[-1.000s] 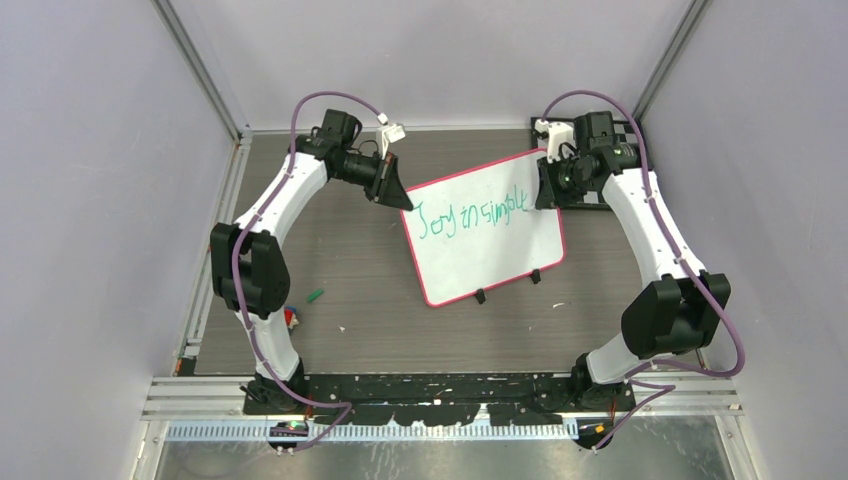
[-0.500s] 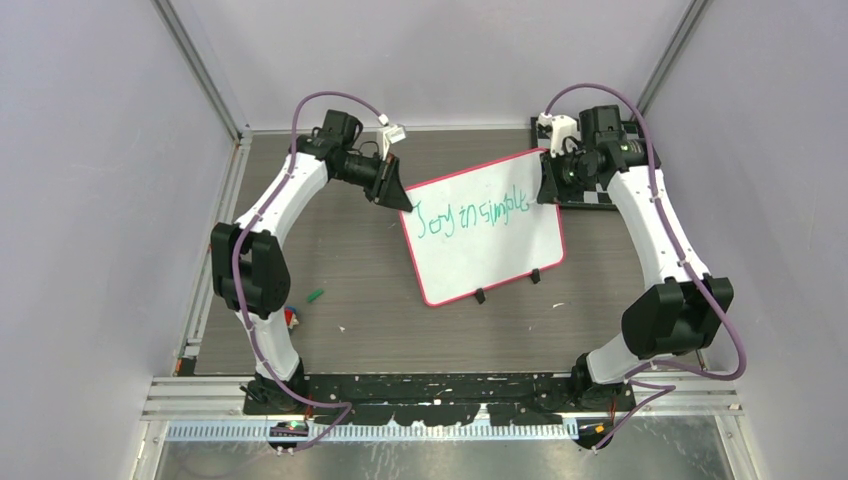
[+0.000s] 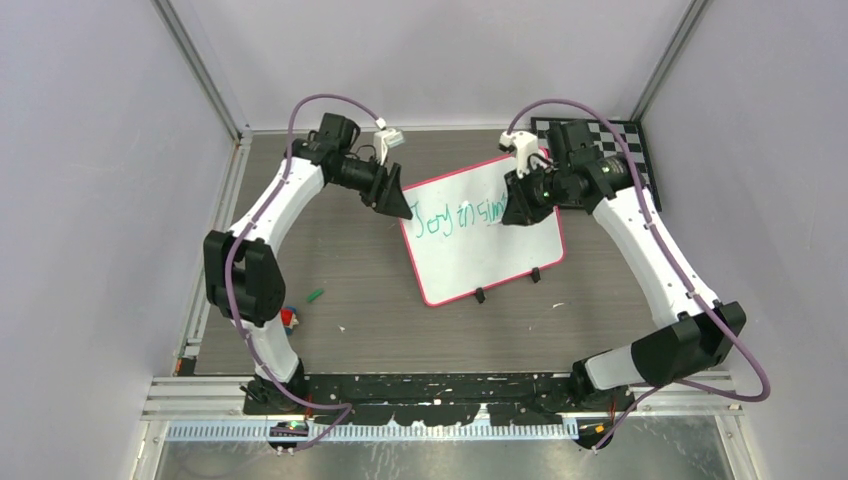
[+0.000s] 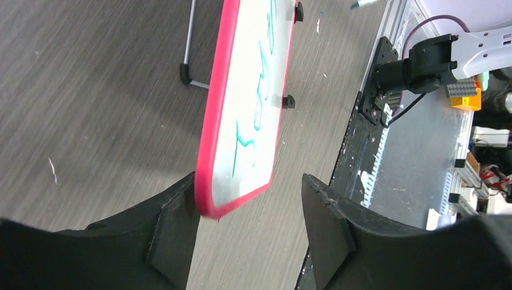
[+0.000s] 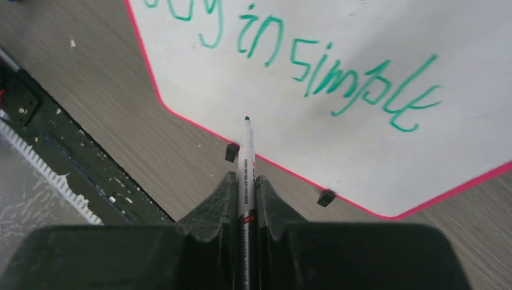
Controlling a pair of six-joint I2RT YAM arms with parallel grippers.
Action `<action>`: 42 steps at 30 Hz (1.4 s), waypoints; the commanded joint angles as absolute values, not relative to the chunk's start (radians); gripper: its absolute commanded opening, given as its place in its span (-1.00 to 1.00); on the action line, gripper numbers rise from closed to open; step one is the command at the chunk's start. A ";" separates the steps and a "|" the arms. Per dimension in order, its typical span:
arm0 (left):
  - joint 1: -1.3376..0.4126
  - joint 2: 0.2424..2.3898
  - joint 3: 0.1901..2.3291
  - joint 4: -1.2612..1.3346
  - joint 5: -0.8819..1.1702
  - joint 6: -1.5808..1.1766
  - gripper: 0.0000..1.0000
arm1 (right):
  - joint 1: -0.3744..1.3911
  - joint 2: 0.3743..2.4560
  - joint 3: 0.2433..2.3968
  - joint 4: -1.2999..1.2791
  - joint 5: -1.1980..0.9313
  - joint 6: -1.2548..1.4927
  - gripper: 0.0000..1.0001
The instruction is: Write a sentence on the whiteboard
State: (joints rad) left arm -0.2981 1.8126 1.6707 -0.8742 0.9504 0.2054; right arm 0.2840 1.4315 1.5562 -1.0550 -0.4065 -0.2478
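- Green sentence [image 3: 458,217], seen from above: one line so far, running along the long axis of the whiteboard [image 3: 490,262]. The whiteboard sits mid-table [image 3: 340,270], skewed so its right end lies farther from the bases. The right tool [image 3: 515,205] hangs over the end of that line and hides the last letters. The left tool [image 3: 400,204] is at the far left corner. Blank white lies on the base side of the writing, so I judge the next word must start toward the bases and to the left of the right tool. The right arm is the nearer one to that band.
- Left wrist: the whiteboard [image 4: 253,78] shows almost edge-on, its corner between the jaws of the left tool [image 4: 249,181]. The jaws stand wide. One finger [image 4: 172,223] is against or just beside the back of the pink rim [image 4: 208,151], and the other is clear of the written face, so nothing is clamped. A wire stand [image 4: 187,48] behind props the whiteboard tilted off the table.
- Right wrist: the right tool [image 5: 246,181] is narrow, closed on a pen [image 5: 246,157] that points straight out along it. The tip is over white just inside the near rim; I cannot tell whether it touches. The sentence [image 5: 299,60] lies beyond the tip, up and to the right, slanting across the whiteboard [image 5: 326,151]. A second line would, I judge, have to run parallel to that slant, crosswise to the pen.
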 commanded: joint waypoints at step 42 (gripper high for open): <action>-0.298 1.772 1.440 -0.636 0.994 0.053 -0.67 | 0.657 1.345 1.156 -0.592 -0.212 -0.078 -0.99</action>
